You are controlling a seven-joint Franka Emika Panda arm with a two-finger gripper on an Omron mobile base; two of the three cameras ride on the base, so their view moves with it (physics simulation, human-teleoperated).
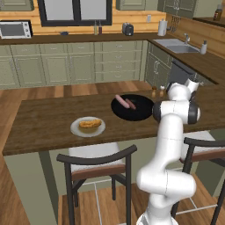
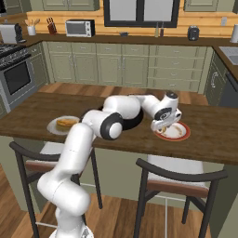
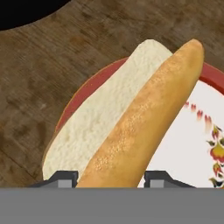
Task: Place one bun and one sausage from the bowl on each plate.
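While our claw (image 2: pixel 160 126) hangs low over the red-rimmed plate (image 2: pixel 182 136) on the wooden tabletop (image 2: pixel 28 111), we pinch a bun (image 3: pixel 144 122) between its two fingertips (image 3: pixel 61 178). In the hand view that bun runs up from the fingertips across the plate, golden crust on one side and pale cut face on the other; we cannot tell whether it touches the plate. The black bowl (image 1: pixel 143 115) sits near the middle of the tabletop, just beside the red-rimmed plate, and we see two sausages (image 1: pixel 125 103) lying side by side in its far part. Well apart from the bowl, toward the other end of the tabletop, the pale plate (image 1: pixel 75 128) carries the second bun (image 1: pixel 90 123). Two dark chairs (image 1: pixel 97 166) stand at the near edge of the tabletop.
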